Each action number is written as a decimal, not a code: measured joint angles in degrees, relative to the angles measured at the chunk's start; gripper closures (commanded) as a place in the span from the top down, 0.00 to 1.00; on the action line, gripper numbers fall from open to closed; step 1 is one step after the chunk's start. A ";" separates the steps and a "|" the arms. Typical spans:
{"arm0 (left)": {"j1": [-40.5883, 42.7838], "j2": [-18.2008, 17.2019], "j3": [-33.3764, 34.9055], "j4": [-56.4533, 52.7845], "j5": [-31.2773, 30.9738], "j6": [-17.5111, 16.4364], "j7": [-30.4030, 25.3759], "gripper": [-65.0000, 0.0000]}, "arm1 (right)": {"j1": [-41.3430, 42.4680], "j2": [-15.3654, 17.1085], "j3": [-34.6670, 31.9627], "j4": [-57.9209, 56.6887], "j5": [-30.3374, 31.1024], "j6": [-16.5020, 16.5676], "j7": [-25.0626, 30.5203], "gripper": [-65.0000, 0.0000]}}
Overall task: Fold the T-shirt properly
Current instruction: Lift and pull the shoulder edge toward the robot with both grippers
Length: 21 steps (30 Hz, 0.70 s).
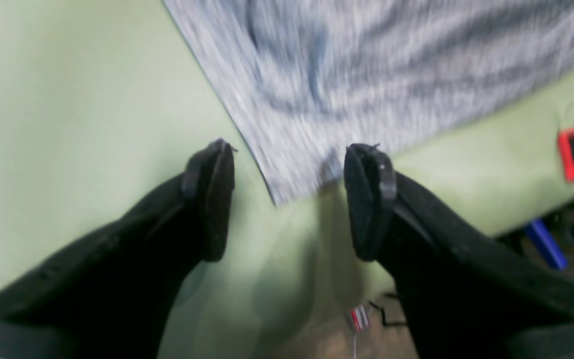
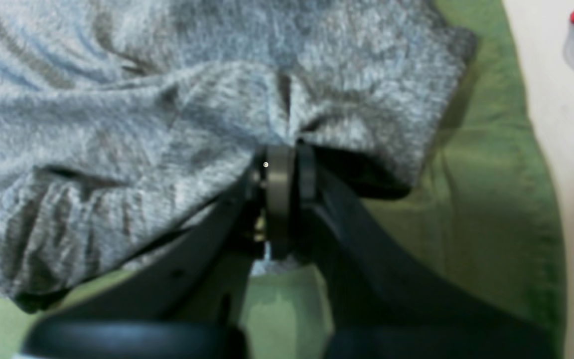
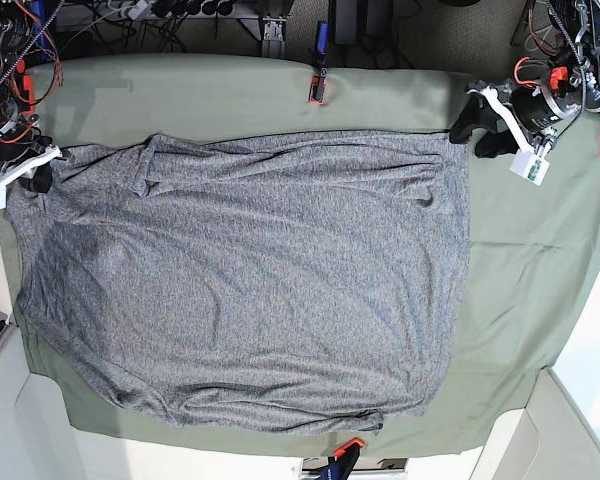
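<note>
Across the middle of the base view, the olive-green table cloth carries the T-shirt, a heather-grey knit spread nearly flat in a wide slab that fills most of the frame from the left edge to right of centre. Shallow wrinkles run along its upper edge and its lower hem is slightly bunched, and a flap lies turned over along the upper edge, so the folding proper appears begun and part of it is left.

At the left edge of the base view, the right gripper is clamped tight on a pinch of the shirt's corner; the right wrist view shows the fabric gathered into creases just above its closed jaws.

At the upper right of the base view, the left gripper hovers by the shirt's far corner. In the left wrist view, its jaws stand wide apart and hold nothing, with the pointed grey corner lying on the cloth between them.

Red clips pin the cloth at the top and bottom edges of the base view.
</note>
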 measured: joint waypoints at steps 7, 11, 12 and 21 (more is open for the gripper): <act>0.26 1.79 0.04 0.00 -0.02 -0.02 0.22 0.54 | 0.00 -0.02 0.00 0.00 -0.02 -0.02 -0.55 0.00; 0.26 1.79 0.02 0.00 -0.09 -0.02 0.15 0.00 | 0.00 0.00 0.00 0.00 0.00 -0.02 -0.63 0.00; 0.26 1.77 0.02 0.00 -0.02 0.00 0.02 0.00 | 0.00 0.00 0.00 0.00 0.00 -0.02 -0.63 0.00; 0.09 -1.18 -2.29 7.61 -3.30 0.11 2.82 0.00 | 0.02 0.02 0.02 0.00 -0.04 -0.02 -0.63 0.00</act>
